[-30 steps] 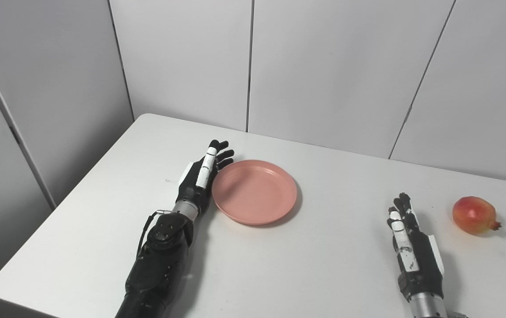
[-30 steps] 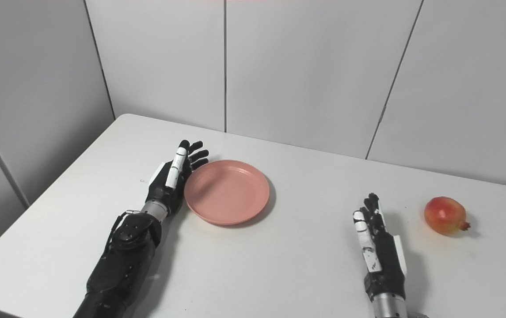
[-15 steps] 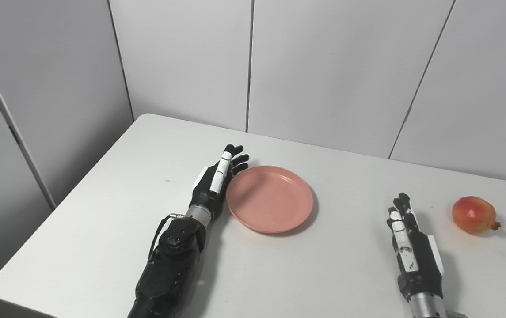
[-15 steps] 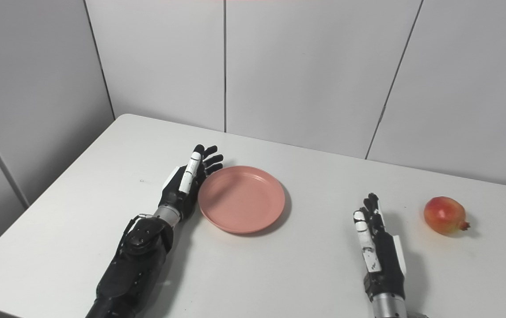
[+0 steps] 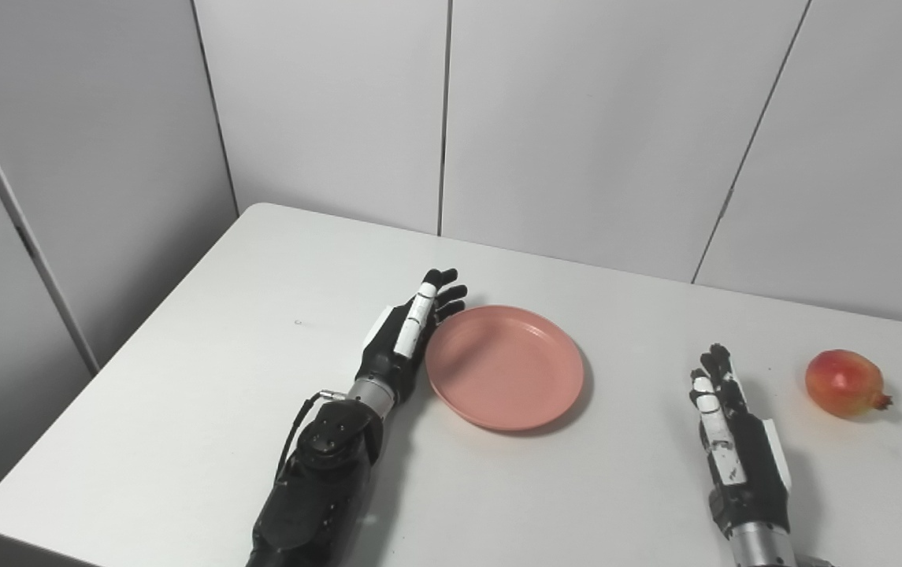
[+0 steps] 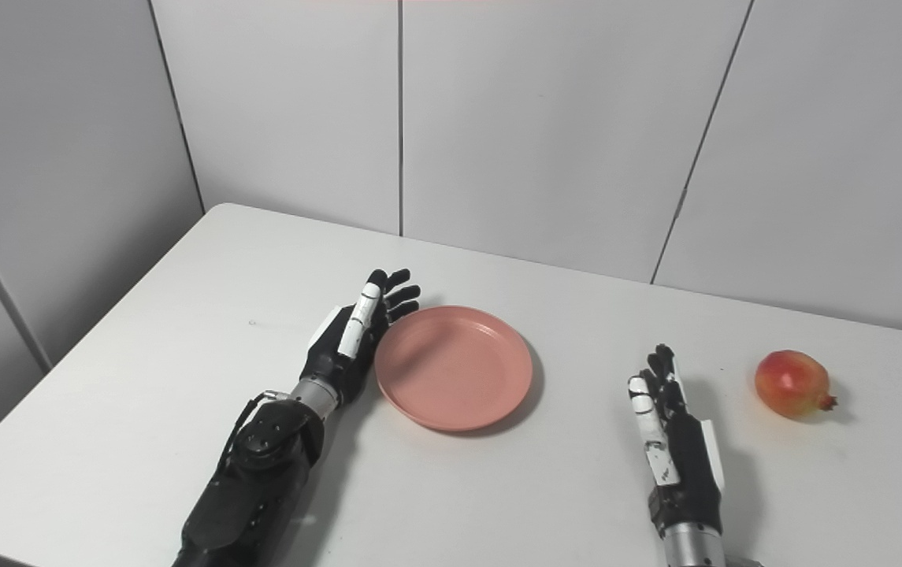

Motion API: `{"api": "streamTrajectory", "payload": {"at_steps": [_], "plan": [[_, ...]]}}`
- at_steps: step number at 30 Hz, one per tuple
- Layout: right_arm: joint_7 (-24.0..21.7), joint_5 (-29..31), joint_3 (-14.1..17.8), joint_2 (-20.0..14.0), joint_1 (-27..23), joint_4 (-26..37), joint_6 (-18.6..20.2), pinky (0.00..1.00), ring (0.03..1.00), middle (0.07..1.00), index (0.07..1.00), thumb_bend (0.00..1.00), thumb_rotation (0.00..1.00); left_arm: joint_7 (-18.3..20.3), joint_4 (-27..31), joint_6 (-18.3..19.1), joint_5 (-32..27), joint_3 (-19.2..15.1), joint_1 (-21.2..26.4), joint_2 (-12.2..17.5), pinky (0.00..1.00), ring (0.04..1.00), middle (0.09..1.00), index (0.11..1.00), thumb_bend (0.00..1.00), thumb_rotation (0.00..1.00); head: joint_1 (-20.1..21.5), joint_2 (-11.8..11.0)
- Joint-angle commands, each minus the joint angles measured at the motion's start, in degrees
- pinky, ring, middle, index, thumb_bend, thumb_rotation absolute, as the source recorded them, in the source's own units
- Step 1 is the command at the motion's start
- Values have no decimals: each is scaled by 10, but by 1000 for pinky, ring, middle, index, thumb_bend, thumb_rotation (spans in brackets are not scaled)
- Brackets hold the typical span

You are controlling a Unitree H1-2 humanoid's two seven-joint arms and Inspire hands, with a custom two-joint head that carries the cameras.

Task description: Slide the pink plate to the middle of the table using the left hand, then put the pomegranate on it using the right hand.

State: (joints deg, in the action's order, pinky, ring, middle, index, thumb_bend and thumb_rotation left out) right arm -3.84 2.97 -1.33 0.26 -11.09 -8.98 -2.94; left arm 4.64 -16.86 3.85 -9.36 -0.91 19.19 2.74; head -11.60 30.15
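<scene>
My left hand (image 5: pixel 406 340) is flat-edged against the plate (image 5: pixel 504 367) right now, fingers straight and a bit spread, holding nothing, just pressed up along the rim on the plate's 9 o'clock side. Fingertips point off toward about 1 o'clock, past the plate's far-left edge. The forearm runs back down toward 7 o'clock and out the bottom of the view.

The plate is pink, shallow, sitting flat on the white table (image 5: pixel 183 378), and it's pretty much in the middle of the tabletop, maybe a touch left of center. Nothing's on it.

My right hand (image 5: pixel 734 441) is parked on the table well apart from the plate, off at the plate's 4 o'clock. It stands on its edge, thumb side up, fingers stretched out side by side and aimed at 12 o'clock. Not gripping anything, nothing between the fingers.

The pomegranate (image 5: pixel 844 383) is over near the right side of the table, at about 1 o'clock from my right hand, near it but not touching. It's red with a yellowish patch, lying on its side with the little crown poking out toward 4 o'clock. From the plate it's way out at 3 o'clock, with my right hand sitting roughly between the two but nearer to me.

Behind the table there are just plain gray wall panels (image 5: pixel 577 118).
</scene>
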Motion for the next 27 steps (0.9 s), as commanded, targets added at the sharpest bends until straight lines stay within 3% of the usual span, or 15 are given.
{"api": "streamTrajectory", "payload": {"at_steps": [1, 10, 19, 27], "plan": [[3, -2, 0, 3, -4, 5, -22, 973, 964, 980, 976, 395, 785, 8, 25, -10, 7, 7, 10, -4, 899, 906, 905, 900, 634, 1000, 14, 3], [15, -25, -10, 13, -10, -10, -28, 970, 958, 979, 977, 447, 828, 30, 54, -10, 1, 14, -16, -9, 910, 932, 928, 924, 607, 1000, 100, 15], [35, -60, -25, 27, -17, -13, -6, 945, 943, 977, 976, 473, 869, 60, 53, -17, -12, 9, -30, -3, 927, 941, 939, 935, 608, 1000, 162, 19], [44, -79, -31, 34, -22, -16, 2, 950, 938, 973, 977, 459, 893, 72, 57, -7, -19, 4, -38, -2, 912, 931, 930, 930, 607, 1000, 186, 18]]}}
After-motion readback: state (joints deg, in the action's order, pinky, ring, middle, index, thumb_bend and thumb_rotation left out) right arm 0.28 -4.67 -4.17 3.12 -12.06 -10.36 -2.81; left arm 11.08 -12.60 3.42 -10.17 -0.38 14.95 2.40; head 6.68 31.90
